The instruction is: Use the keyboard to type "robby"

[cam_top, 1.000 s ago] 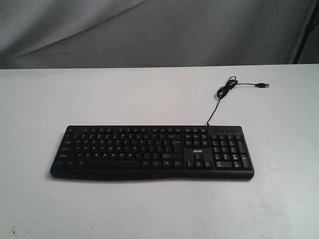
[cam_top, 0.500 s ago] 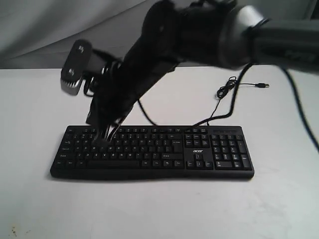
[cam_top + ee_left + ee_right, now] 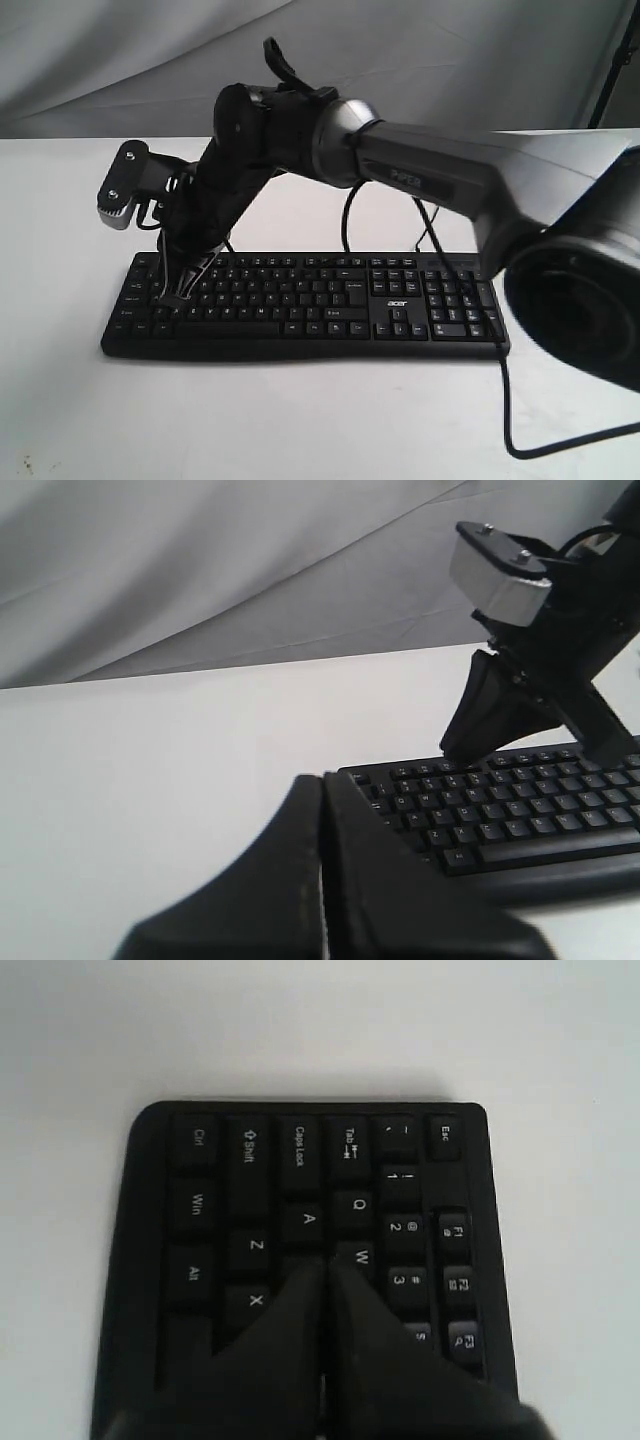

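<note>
The black keyboard [image 3: 300, 305] lies across the middle of the white table [image 3: 300, 420]. My right arm reaches across from the right, and the right gripper [image 3: 178, 297] is shut, its tip pointing down at the left letter keys. In the right wrist view the shut right gripper [image 3: 328, 1265] sits just over the keyboard [image 3: 250, 1160] between the Z and W keys, hiding the key under it. In the left wrist view my left gripper [image 3: 322, 780] is shut and empty, beside the left end of the keyboard [image 3: 520, 810], with the right gripper [image 3: 462, 755] beyond it. The exterior view does not show the left gripper.
A grey cloth backdrop [image 3: 120, 60] hangs behind the table. The right arm's silver link [image 3: 450, 180] spans the space above the keyboard's right half, and a black arm cable [image 3: 505, 400] hangs down to the table at the front right. The right wrist camera [image 3: 122, 186] juts out to the left.
One second ago no arm was in view. The right arm then swung in over the keyboard, and its shut tip has since moved left along the letter keys.
</note>
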{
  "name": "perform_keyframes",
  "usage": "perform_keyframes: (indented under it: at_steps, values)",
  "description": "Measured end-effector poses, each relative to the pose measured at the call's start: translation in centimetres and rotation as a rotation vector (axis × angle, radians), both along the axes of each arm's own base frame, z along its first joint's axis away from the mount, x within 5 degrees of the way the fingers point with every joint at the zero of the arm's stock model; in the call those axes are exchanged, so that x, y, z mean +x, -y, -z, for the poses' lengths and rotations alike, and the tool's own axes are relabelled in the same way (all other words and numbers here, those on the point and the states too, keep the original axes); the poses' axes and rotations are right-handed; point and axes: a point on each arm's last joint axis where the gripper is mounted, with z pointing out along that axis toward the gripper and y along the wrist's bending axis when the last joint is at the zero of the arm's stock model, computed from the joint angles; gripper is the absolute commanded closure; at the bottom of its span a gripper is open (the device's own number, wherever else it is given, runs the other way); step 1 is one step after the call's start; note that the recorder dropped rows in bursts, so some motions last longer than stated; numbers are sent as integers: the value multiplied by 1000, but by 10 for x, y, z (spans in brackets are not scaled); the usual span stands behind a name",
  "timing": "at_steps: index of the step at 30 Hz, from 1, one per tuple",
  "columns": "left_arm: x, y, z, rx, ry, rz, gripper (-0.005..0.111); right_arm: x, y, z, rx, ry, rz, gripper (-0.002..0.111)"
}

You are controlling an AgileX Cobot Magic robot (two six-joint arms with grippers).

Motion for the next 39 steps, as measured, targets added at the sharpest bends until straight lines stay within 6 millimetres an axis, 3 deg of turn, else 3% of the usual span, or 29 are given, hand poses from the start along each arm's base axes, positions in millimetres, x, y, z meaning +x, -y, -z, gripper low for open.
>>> perform_keyframes:
  at_steps: [7, 18, 29, 39]
  values:
    - [0, 0, 0, 0, 0, 0, 107, 13, -10, 20, -18, -10, -9, 108]
    - [0, 0, 0, 0, 0, 0, 107, 35, 16, 26, -50, -81, 37, 108]
    - [0, 0, 0, 0, 0, 0, 107, 32, 17, 26, -34, -126, 4, 108]
    - [0, 0, 0, 0, 0, 0, 107, 32, 17, 40, -48, -159, 1, 108]
